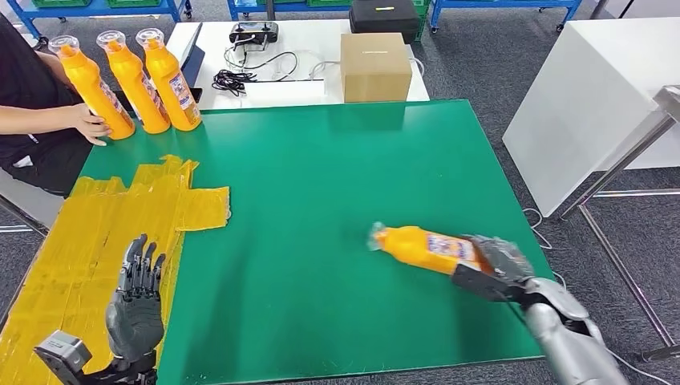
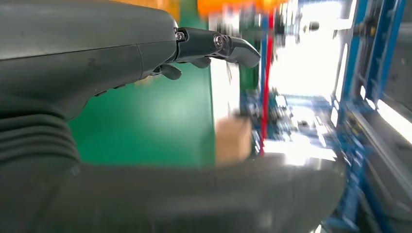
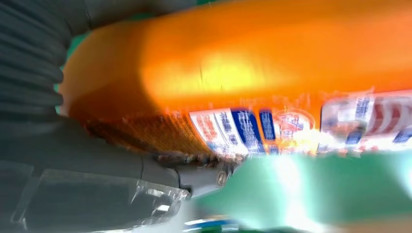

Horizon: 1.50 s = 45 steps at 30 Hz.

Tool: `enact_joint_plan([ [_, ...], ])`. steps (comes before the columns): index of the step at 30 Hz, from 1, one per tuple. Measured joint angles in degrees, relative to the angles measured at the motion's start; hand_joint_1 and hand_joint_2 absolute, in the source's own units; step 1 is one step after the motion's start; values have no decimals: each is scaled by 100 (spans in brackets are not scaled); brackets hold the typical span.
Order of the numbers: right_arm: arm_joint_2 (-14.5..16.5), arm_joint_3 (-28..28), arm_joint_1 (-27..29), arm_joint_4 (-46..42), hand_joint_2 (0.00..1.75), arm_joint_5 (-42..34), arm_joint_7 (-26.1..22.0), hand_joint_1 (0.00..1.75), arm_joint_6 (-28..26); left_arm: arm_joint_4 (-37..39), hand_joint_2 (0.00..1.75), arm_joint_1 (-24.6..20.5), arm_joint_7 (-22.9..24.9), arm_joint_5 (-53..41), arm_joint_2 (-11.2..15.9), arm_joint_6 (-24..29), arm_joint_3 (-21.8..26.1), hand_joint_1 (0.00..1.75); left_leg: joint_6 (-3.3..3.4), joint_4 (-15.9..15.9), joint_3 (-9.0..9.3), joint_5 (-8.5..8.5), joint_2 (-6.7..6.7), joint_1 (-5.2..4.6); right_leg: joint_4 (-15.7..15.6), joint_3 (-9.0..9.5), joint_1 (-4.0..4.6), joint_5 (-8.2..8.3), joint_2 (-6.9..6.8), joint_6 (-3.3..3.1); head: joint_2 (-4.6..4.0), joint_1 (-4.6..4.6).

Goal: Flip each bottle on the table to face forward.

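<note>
3 orange bottles point(image 1: 132, 80) stand upright at the green table's point(image 1: 321, 184) far left corner, a person's hand point(image 1: 87, 123) touching the nearest. 1 more bottle point(image 1: 425, 247) lies sideways near the right edge, my right hand point(image 1: 493, 265) clasped around its base; its label print is too blurred to read. My left hand point(image 1: 138, 301) rests released, fingers straight, over yellow tape point(image 1: 96, 233).
</note>
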Motion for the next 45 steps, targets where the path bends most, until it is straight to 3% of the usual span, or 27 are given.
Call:
enact_joint_plan([
  [5, 1168, 632, -165, -909, 175, -190, 155, 175, -314, -39, 175, 131, 140, 346, -246, -511, -61, 0, -15, 0, -33, 31, -52, 15, 14, -40, 4, -2, -49, -3, 0, -2],
  [8, 1539, 1058, -273, -1382, 175, -384, 219, 175, -373, -78, 175, 161, 194, 452, -354, -652, -113, 0, -18, -1, -51, 34, -70, 22, 17, -48, 6, -4, -69, -4, 0, 0],
  [14, 2217, 1779, -412, -2162, 175, -40, 504, 175, -846, -150, 175, 184, 301, 561, -556, -690, -443, 0, -18, -1, -73, 34, -73, 11, 16, -70, -1, -4, -75, -3, 0, 2],
  [22, 2516, 2070, -459, -2409, 175, -174, 562, 175, -869, -195, 175, 174, 325, 603, -590, -533, -764, 0, -16, -1, -80, 34, -82, 0, 14, -72, -13, -4, -81, -2, 0, 3],
  [32, 3023, 2233, -465, -2098, 175, -326, 511, 175, -865, -193, 175, 62, 306, 476, -590, -191, -1008, 0, -16, -1, -81, 34, -81, 3, 15, -76, -11, -4, -81, -3, 0, 2],
  [45, 3647, 2600, -470, -660, 175, -208, 449, 175, -1049, -195, 175, -22, 336, 670, -590, -151, -1239, 0, -16, -3, -82, 35, -82, 4, 15, -77, -12, -4, -81, -3, 0, 3],
])
